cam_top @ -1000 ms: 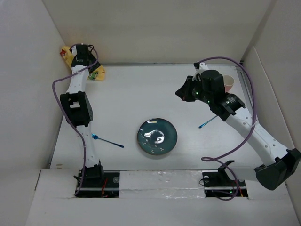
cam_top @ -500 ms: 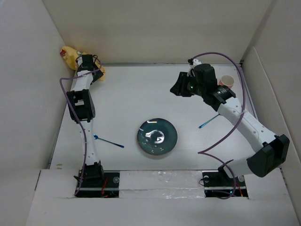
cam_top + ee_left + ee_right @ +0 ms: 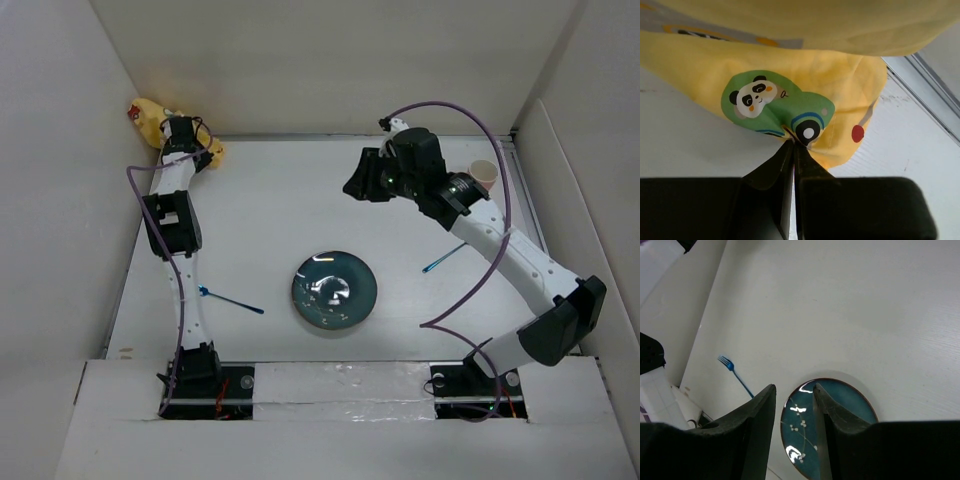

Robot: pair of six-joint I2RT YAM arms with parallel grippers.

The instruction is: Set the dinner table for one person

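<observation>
A yellow cloth placemat [image 3: 147, 117] printed with cartoon cars lies bunched in the far left corner of the white dinner table [image 3: 280, 210]. My left gripper [image 3: 200, 148] is shut on the placemat's edge; in the left wrist view the gripper [image 3: 792, 142] pinches the cloth [image 3: 790, 75] just below a green panda car. A teal plate [image 3: 334, 290] sits in the near middle. Left of it lies a blue fork [image 3: 228, 298]. My right gripper [image 3: 360, 186] hangs open and empty above the table's far middle. Between its fingers in the right wrist view [image 3: 794, 390], the plate [image 3: 832, 430] shows below; the fork [image 3: 737, 375] lies left of them.
A small pale cup [image 3: 485, 174] stands at the far right by the wall. A blue-handled utensil [image 3: 443, 259] lies right of the plate, under the right arm. White walls enclose the table on the left, back and right.
My left gripper has closed on the placemat's edge. The right arm has swung left, away from the cup, and its jaws have opened.
</observation>
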